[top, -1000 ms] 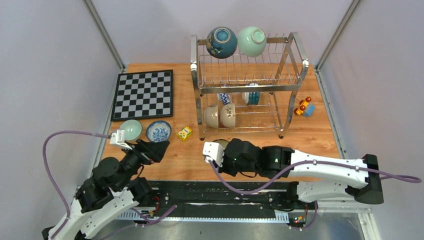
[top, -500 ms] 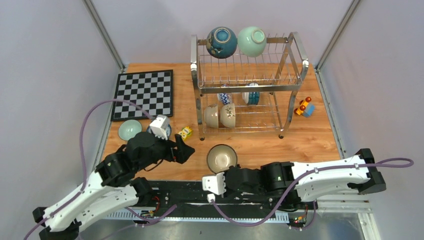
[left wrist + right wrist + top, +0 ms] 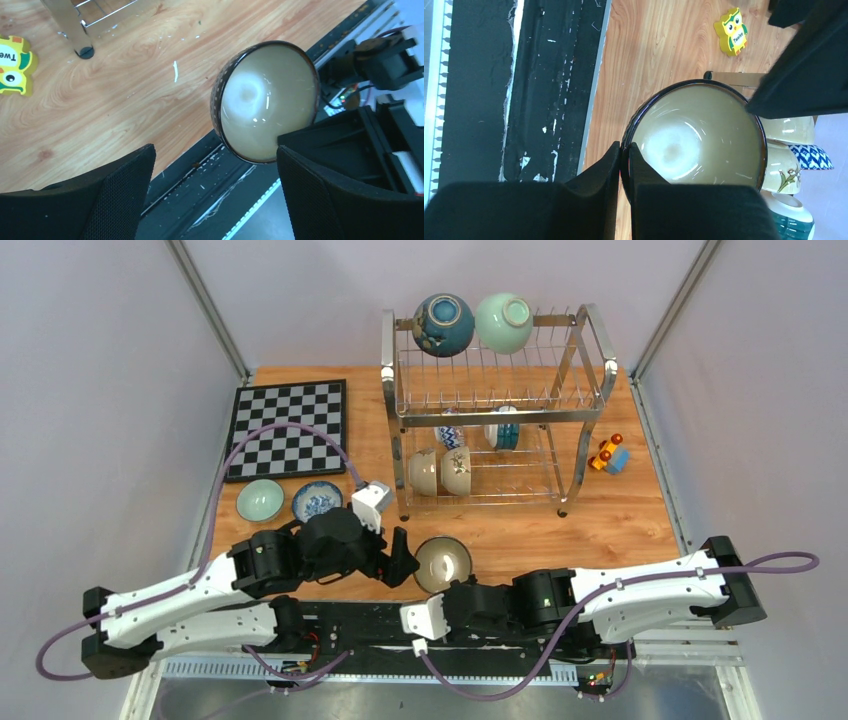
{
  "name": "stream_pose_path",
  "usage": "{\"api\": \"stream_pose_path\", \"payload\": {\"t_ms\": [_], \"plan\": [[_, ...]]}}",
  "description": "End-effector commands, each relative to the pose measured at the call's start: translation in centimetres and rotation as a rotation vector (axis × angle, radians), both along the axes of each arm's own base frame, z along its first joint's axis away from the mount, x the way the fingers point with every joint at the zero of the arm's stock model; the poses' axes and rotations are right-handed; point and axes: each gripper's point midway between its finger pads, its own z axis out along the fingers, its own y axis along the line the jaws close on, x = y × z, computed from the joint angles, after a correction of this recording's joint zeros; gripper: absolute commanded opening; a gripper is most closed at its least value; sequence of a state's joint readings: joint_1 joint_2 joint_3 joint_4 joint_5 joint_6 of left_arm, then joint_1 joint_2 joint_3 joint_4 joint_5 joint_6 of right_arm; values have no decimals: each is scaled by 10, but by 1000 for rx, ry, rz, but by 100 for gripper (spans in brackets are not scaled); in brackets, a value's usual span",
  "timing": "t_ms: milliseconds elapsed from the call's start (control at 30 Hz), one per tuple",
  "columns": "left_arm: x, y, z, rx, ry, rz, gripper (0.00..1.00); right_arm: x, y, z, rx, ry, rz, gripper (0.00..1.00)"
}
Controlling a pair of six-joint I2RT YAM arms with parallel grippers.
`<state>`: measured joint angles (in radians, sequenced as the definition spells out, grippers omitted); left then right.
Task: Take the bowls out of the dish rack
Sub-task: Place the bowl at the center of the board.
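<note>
A dark-rimmed bowl [image 3: 443, 562] with a cream inside is at the table's near edge. My right gripper [image 3: 624, 161] is shut on its near rim, one finger inside and one outside. My left gripper [image 3: 402, 565] is open and empty just left of this bowl [image 3: 267, 100]. The dish rack [image 3: 585, 360] stands at the back. A dark blue bowl [image 3: 443, 324] and a mint green bowl [image 3: 503, 322] sit on its top tier. Two cream bowls [image 3: 440, 471] and two blue-patterned bowls [image 3: 503, 428] are on the lower tier.
A mint bowl [image 3: 260, 500] and a blue-patterned bowl [image 3: 316, 502] sit on the table at left. A chessboard [image 3: 287, 428] lies behind them. A yellow owl block [image 3: 12, 65] lies near the rack's front left leg. A toy car [image 3: 609, 454] is right of the rack.
My left arm swung right from the bowls at left to beside the dark-rimmed bowl. My right arm drew back toward the near edge, holding that bowl's rim.
</note>
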<state>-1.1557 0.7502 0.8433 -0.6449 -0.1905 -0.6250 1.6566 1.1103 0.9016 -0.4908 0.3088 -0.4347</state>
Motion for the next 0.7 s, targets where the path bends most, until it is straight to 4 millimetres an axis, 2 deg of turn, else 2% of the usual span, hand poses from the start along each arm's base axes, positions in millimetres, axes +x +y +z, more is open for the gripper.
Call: {"api": "stream_pose_path", "payload": {"t_ms": [0,400,567,667], "plan": [[8,2,-12,72,-14,70,93,-8,7,4,25,-3,35,0],[12,-21,-12,93,-9,31,93,-17,2,1,38,22,37,0],[9,-27,-20,105,11,8,91,-19,7,3,63,35,39,0],[6,-31,-27,122,23,-10,87,-20,9,3,68,33,42,0]]}}
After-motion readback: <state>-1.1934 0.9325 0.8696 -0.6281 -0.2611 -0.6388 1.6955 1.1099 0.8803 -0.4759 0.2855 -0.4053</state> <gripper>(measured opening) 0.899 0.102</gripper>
